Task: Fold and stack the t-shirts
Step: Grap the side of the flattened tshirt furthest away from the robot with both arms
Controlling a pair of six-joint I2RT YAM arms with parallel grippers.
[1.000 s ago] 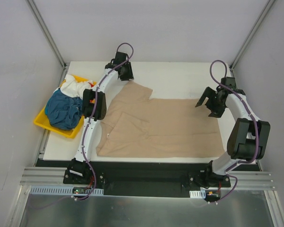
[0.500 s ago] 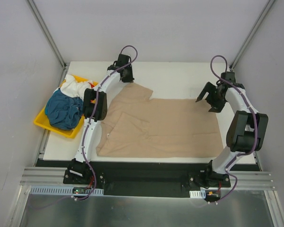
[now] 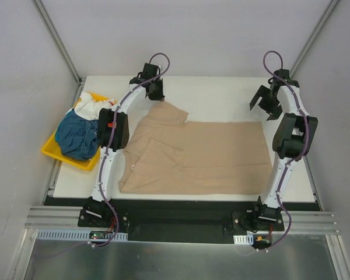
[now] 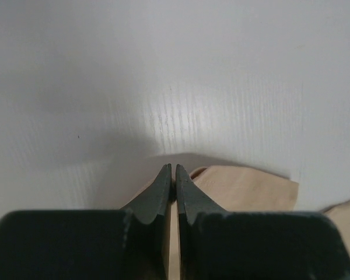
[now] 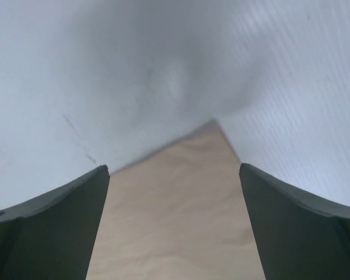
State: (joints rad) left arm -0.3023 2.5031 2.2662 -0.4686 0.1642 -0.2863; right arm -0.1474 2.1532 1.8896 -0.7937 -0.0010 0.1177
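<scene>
– On the surface (image 3: 221,96), seen from overhead, the tan t-shirt (image 3: 204,154) lies spread wide, one side toward the arm bases. What has changed?
– In the last second the right gripper (image 3: 263,109) has swung from the shirt's right edge up to its far right corner. The left gripper (image 3: 154,94) has hardly moved. It sits at the far left sleeve, which looks a little more bunched than before.
– And the others?
– The teal t-shirt (image 3: 76,137) and the white t-shirt (image 3: 93,105) are heaped unfolded in the yellow tray (image 3: 49,150), well apart to the left.
– The left wrist view?
– The jaws are pressed together with a sliver of tan cloth between them, and more of the sleeve spreads beyond the tips. I'd say they have the sleeve edge pinched.
– The right wrist view?
– The jaws stand wide apart and hold nothing. The shirt's pointed corner lies on the surface below, centred between them.
– What does that mean for the task?
– I judge the arms are squaring up on the two far corners, one gripped and the other lined up but not taken. The first fold looks about to begin. The right arm must drop and close on that corner before both can draw the far edge toward the near side.
</scene>
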